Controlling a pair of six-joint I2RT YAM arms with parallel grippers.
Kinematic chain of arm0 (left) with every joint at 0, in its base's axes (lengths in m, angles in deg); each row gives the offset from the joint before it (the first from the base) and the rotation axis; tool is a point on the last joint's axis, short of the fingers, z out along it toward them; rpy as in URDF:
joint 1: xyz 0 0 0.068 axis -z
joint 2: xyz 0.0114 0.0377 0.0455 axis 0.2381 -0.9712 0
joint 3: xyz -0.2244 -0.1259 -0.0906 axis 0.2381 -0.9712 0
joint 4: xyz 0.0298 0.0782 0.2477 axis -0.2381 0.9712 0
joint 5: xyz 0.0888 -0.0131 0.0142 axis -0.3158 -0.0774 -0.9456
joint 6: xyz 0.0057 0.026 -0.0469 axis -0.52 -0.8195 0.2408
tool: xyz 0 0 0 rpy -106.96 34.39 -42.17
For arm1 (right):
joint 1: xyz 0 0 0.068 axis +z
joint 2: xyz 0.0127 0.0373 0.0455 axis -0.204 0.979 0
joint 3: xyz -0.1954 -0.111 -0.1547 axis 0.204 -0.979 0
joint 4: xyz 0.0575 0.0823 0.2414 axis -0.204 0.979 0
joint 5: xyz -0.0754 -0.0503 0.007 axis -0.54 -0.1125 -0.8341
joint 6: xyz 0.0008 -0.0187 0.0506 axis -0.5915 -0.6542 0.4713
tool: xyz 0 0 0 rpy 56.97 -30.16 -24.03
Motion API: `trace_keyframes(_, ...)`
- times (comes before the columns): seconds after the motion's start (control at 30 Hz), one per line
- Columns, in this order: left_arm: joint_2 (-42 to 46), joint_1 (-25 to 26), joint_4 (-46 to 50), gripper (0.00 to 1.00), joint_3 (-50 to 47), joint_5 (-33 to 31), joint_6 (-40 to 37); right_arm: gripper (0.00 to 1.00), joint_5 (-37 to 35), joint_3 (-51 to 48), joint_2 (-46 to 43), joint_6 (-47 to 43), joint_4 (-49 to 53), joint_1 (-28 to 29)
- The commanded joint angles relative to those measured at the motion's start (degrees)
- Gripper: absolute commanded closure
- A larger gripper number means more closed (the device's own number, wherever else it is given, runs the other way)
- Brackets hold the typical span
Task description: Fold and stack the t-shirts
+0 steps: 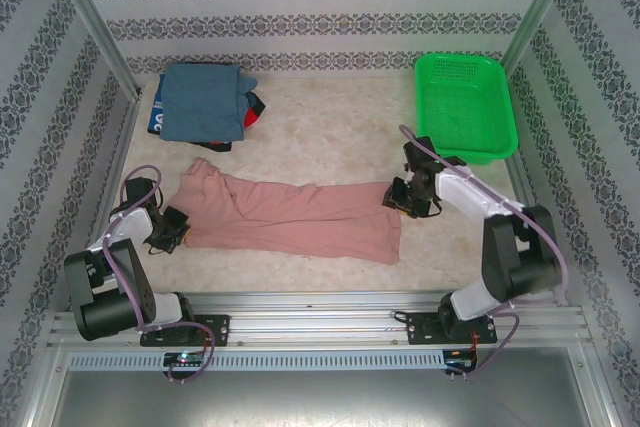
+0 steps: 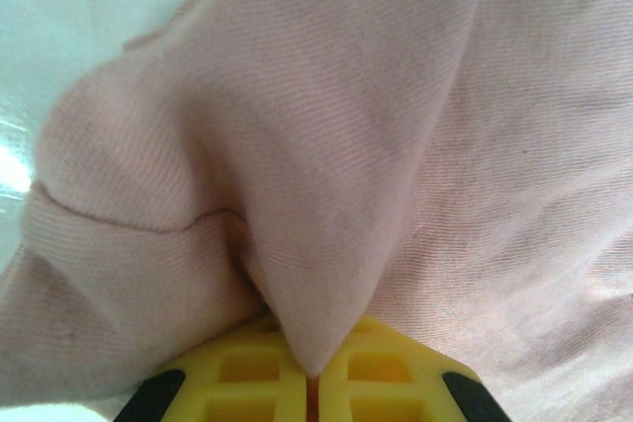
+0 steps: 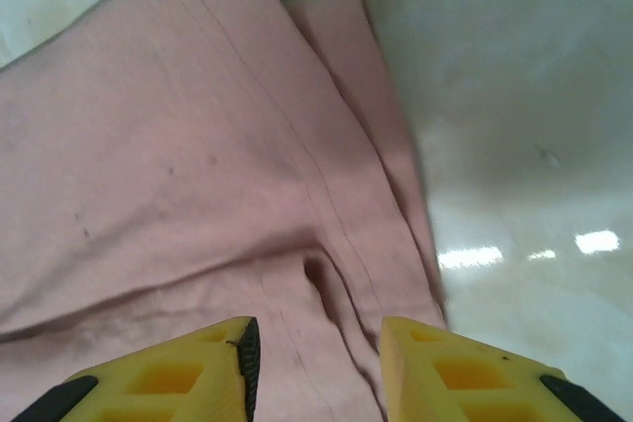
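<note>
striped patterned wallpaper walls in a pale marbled table on three sides. the pink shirt is the biggest thing on it, a long rumpled band across the middle from 9 o'clock to 3 o'clock. the basket, green mesh, sits at 1 o'clock, well apart from the cloth. a stack of folded shirts lies at 11 o'clock, blue-grey on top, dark and red edges poking out beneath. the left gripper is at the shirt's 9 o'clock end; in the left wrist view its yellow fingers are pressed together on a fold of pink cloth that rises between them. the right gripper is at the shirt's 3 o'clock end; in its wrist view the fingers stand apart, holding nothing, with the shirt's hemmed edge below the gap and bare table toward 3 o'clock.
</note>
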Motion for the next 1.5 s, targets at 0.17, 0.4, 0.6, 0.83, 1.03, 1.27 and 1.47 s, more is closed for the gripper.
trace_keyframes(0.17, -0.28, -0.81, 0.19, 0.96, 0.19, -2.48, -1.64, 0.66, 1.21, 4.40, 7.47, -2.28, -2.19, 1.57)
trace_keyframes(0.4, -0.13, -0.80, 0.44, 0.96, 0.44, -2.01, -2.05, 0.66, 0.52, 2.16, 7.38, -1.50, -2.00, 2.62)
trace_keyframes(0.6, -0.58, -0.79, 0.96, 0.96, 1.41, -1.96, -3.10, 0.67, -0.07, 0.95, 7.29, -1.32, -1.45, 3.92)
trace_keyframes(0.83, -0.23, -0.74, 1.38, 0.96, 1.59, -1.78, -3.76, 0.69, -0.58, -1.13, 5.33, -0.79, -1.14, 4.65)
trace_keyframes(1.03, -0.38, -0.76, 1.34, 0.96, 1.59, -1.53, -4.05, 0.88, -2.02, -1.84, 3.86, -0.49, -0.56, 4.92)
trace_keyframes(1.27, 0.07, -0.76, 2.31, 0.97, 1.69, -2.07, -5.06, 1.00, -4.94, -1.95, -1.40, -0.91, 1.56, 3.31)
trace_keyframes(1.47, -0.13, -0.76, 2.22, 0.97, 1.66, -2.08, -5.30, 1.00, -5.15, -3.96, -3.71, -0.58, 2.05, 2.10)
